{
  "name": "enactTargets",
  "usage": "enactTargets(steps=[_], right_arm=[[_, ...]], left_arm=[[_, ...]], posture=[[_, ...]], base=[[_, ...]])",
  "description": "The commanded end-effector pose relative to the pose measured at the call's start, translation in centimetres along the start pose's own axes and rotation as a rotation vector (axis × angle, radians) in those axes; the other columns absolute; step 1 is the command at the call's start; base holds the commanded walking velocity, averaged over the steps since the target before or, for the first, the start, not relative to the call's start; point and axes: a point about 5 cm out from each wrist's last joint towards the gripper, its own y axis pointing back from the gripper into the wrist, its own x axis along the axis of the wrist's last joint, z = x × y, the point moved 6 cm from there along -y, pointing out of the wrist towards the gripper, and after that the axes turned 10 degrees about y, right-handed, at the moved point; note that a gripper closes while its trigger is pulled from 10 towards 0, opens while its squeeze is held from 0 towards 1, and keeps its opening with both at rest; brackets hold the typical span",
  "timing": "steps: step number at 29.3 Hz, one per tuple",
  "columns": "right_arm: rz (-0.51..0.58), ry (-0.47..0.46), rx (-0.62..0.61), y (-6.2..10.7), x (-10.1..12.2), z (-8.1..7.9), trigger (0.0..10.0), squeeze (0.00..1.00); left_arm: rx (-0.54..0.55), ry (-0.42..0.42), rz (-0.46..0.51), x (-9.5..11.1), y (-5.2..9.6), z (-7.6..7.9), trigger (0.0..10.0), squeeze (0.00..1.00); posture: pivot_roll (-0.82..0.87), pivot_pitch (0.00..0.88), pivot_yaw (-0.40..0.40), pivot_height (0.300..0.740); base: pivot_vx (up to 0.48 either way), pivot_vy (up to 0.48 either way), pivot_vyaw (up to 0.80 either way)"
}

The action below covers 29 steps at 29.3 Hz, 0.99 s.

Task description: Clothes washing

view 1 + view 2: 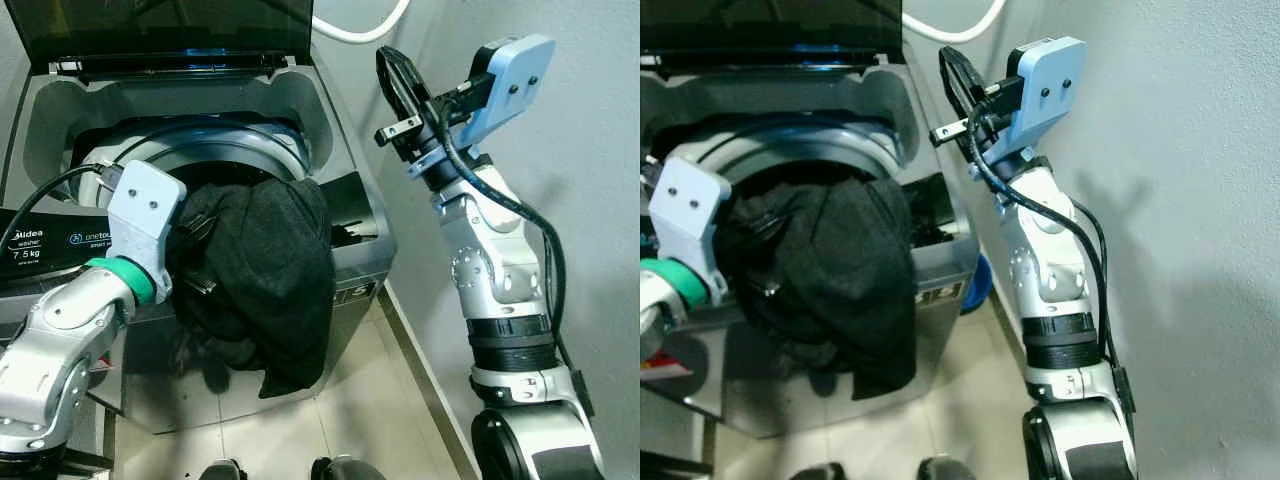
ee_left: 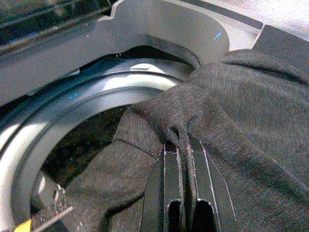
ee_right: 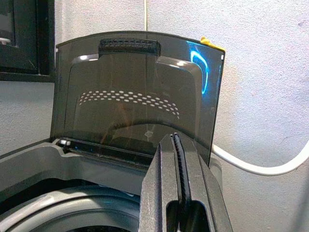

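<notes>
"Midea", "7.5 kg" and "onetou…" can be read on the control panel point(image 1: 45, 245) at the left edge of the left eye view, on the front of the top-loading washing machine point(image 1: 355, 270). A dark garment point(image 1: 262, 270) is draped over the drum's front rim at frame centre, hanging down the machine's front. In the left wrist view, a fold of it is seen pinched between the closed fingers of the left gripper point(image 2: 182, 145). The right gripper point(image 1: 393, 70), raised at upper right beside the wall, is seen with fingers pressed together, holding nothing. The raised tinted lid point(image 3: 140, 96) and a white hose point(image 3: 260, 166) are shown in the right wrist view.
</notes>
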Motion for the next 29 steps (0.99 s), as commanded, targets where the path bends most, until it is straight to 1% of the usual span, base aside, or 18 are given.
enactTargets(steps=[1,2,3,4,5,6,7,10,11,13,15,16,18,19,20,25,27,29], right_arm=[[0.011,0.002,-0.006,0.0,0.4,0.2,10.0,0.00],[0.011,0.002,-0.006,0.0,0.4,0.2,10.0,0.00],[0.014,0.002,-0.007,0.0,0.5,0.3,10.0,0.00],[0.014,0.002,-0.007,0.0,0.5,0.3,10.0,0.00],[0.013,0.001,0.021,0.0,0.6,-0.2,10.0,0.00],[0.013,0.001,0.021,0.0,0.6,-0.2,10.0,0.00],[0.012,0.004,0.049,0.0,0.6,-0.6,10.0,0.00],[0.000,-0.005,0.092,0.1,0.4,-1.2,10.0,0.00],[-0.024,-0.002,0.189,0.6,0.1,-2.3,10.0,0.00],[-0.024,-0.002,0.189,0.6,0.1,-2.3,10.0,0.00],[-0.069,0.028,0.395,2.3,-0.6,-4.7,10.0,0.00],[-0.069,0.028,0.395,2.3,-0.6,-4.7,10.0,0.00],[-0.095,0.014,0.515,3.6,-0.9,-6.2,10.0,0.00],[-0.095,0.014,0.515,3.6,-0.9,-6.2,10.0,0.00],[-0.102,0.003,0.544,4.0,-1.0,-6.6,10.0,0.00],[-0.110,-0.008,0.571,4.4,-1.1,-7.1,10.0,0.00],[-0.105,-0.021,0.560,4.5,-1.0,-7.3,10.0,0.00],[-0.105,-0.021,0.560,4.5,-1.0,-7.3,10.0,0.00]], left_arm=[[0.011,-0.039,0.039,0.7,-0.3,0.0,0.0,0.00],[0.011,-0.039,0.039,0.7,-0.3,0.0,0.0,0.00],[0.082,-0.101,0.147,3.0,-0.9,-0.6,10.0,0.00],[0.082,-0.101,0.147,3.0,-0.9,-0.6,10.0,0.00],[0.180,-0.154,0.265,5.9,-2.0,-1.8,10.0,0.00],[0.180,-0.154,0.265,5.9,-2.0,-1.8,10.0,0.00],[0.261,-0.189,0.348,8.1,-3.0,-2.8,10.0,0.00],[0.326,-0.214,0.401,9.8,-3.7,-3.7,10.0,0.00],[0.405,-0.227,0.446,11.5,-4.3,-5.1,10.0,0.00],[0.405,-0.227,0.446,11.5,-4.3,-5.1,10.0,0.00],[0.541,-0.264,0.501,14.3,-4.9,-7.4,10.0,0.00],[0.541,-0.264,0.501,14.3,-4.9,-7.4,10.0,0.00],[0.660,-0.348,0.579,17.8,-5.0,-9.1,10.0,0.00],[0.660,-0.348,0.579,17.8,-5.0,-9.1,10.0,0.00],[0.704,-0.415,0.621,19.5,-4.8,-9.6,10.0,0.00],[0.770,-0.510,0.683,21.6,-4.3,-10.0,10.0,0.00],[0.840,-0.659,0.616,21.6,-4.7,-11.0,10.0,0.00],[0.840,-0.659,0.616,21.6,-4.7,-11.0,10.0,0.00]], posture=[[0.10,0.063,-0.038,0.740],[0.10,0.063,-0.038,0.740],[0.10,0.062,-0.037,0.740],[0.10,0.062,-0.037,0.740],[0.09,0.056,-0.036,0.740],[0.09,0.056,-0.036,0.740],[0.08,0.053,-0.036,0.740],[0.07,0.050,-0.035,0.740],[0.07,0.045,-0.033,0.740],[0.07,0.045,-0.033,0.740],[0.06,0.038,-0.034,0.740],[0.06,0.038,-0.034,0.740],[0.05,0.031,-0.035,0.740],[0.05,0.031,-0.035,0.740],[0.05,0.027,-0.032,0.740],[0.04,0.027,-0.030,0.740],[0.05,0.025,-0.023,0.740],[0.05,0.025,-0.023,0.740]], base=[[0.000,0.000,0.00],[0.000,0.000,0.00],[0.000,0.000,0.00],[0.000,0.000,0.00],[0.000,0.000,0.00],[0.000,0.000,0.00],[0.000,0.000,0.00],[0.000,0.000,0.00],[0.000,0.000,0.00],[0.000,0.000,0.00],[0.000,0.000,0.00],[0.000,0.000,0.00],[0.000,0.000,0.00],[0.000,0.000,0.00],[0.000,0.000,0.00],[0.000,0.000,0.00],[0.000,0.000,0.00],[0.000,0.000,0.00]])
